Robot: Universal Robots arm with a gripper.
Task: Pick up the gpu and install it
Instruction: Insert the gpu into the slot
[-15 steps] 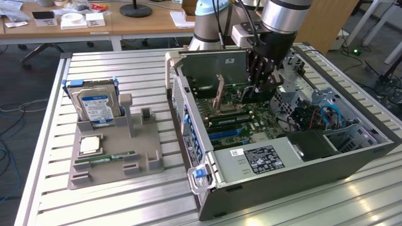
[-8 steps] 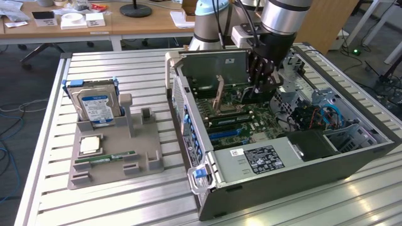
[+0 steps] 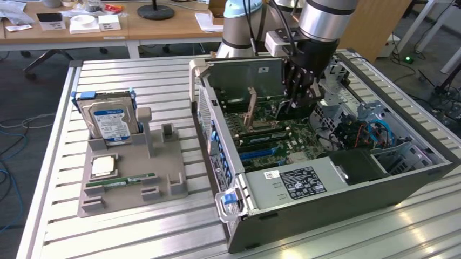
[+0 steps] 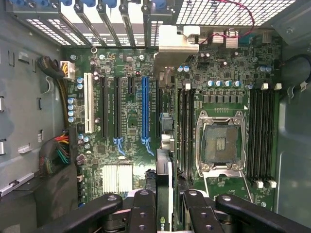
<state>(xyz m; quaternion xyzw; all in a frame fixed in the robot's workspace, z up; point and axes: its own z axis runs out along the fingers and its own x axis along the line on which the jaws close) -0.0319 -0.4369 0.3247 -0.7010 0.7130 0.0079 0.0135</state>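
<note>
While the gpu [image 4: 163, 174] is gripped edge-on by the gripper [image 4: 163, 206], the install step is judged to be in hand: pick-up is done and the card is already inside the open computer case [image 3: 324, 186], over the motherboard [image 4: 228, 97]. Jaws are closed narrow on the card's upper edge; nothing else is touched. The card is seen upright just beside the blue slot [image 4: 145, 111], on the side toward the CPU socket [image 4: 218, 143], with its silver bracket [image 4: 177, 41] at the rear slot openings. Whether the edge connector is in a slot cannot be told. Seating is judged to call for the card edge parallel to the slot, the bracket lined up with its opening, and a straight push down.
</note>
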